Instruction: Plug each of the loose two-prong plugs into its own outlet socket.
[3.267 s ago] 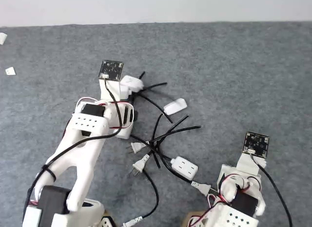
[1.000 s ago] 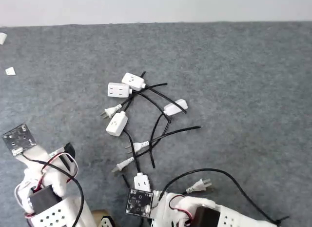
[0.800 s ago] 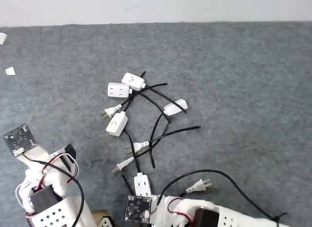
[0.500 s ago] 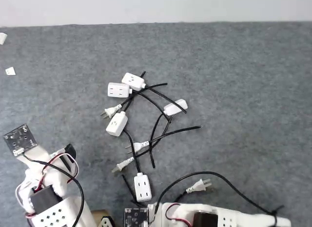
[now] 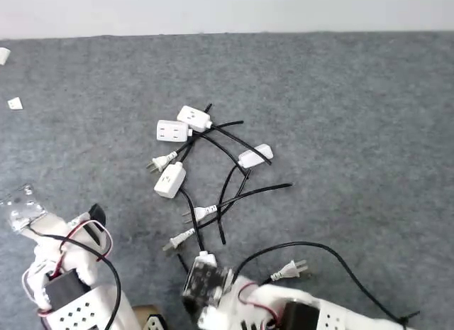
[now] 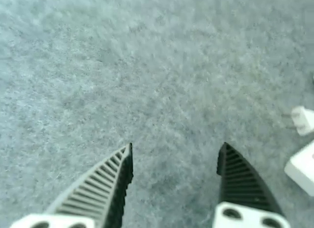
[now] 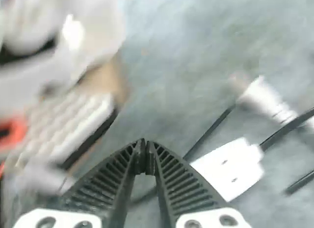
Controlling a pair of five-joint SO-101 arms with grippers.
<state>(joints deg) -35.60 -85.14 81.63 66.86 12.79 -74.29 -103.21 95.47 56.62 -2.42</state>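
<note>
Grey mat covers the whole table. Left arm is at the near left corner; left gripper hangs over bare mat, claw spread wide with nothing between the fingers. Right arm is at the near edge, centre; right gripper has its claw pressed together, tips touching and holding nothing, just beside the near socket. In the high view the near socket shows as a small white bit at the edge of the right wrist's camera board. Three more sockets lie mid-mat, all loose: far socket, left socket just beside it, and mid socket nearer the arms. A white cord-end lies to the right of these, type unclear. Black cords cross and tangle between them. Four plugs lie on the mat, prongs bare, none seated: first plug between the left and mid sockets, second plug in the cord tangle, third plug near the near socket, fourth plug beside the right arm. Two white scraps sit at the far left edge.
</note>
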